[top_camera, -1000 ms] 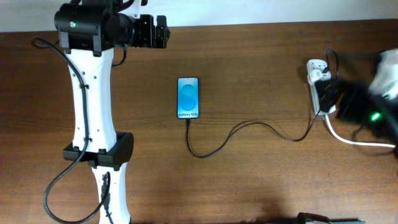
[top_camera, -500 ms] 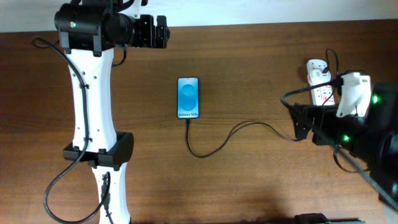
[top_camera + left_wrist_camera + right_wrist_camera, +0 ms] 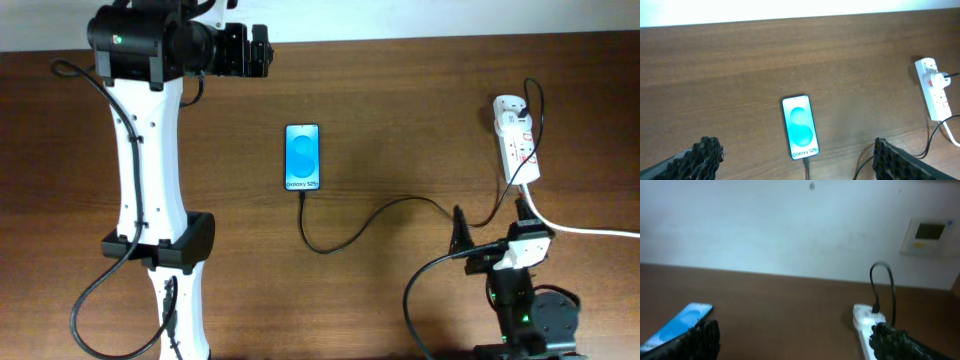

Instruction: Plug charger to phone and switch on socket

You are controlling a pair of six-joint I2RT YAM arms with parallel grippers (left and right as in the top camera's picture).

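The flat, glossy phone (image 3: 303,157) lies on the brown wood-grain table (image 3: 400,90). The thin black charger (image 3: 380,212) meets its lower edge. The right gripper (image 3: 797,340) is spread wide and empty. The phone is ahead-left of it, and the long white plastic socket (image 3: 864,325) ahead-right. The left gripper (image 3: 262,52) is also wide and empty, with the phone ahead between its fingers.

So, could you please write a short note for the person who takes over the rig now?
Left gripper: open, empty, far from the phone.
Right gripper: open, empty, short of the socket.
The phone lies screen up. The charger runs from its lower edge to the socket, so it looks plugged in.
Left to do: the socket switch; I cannot tell its state.
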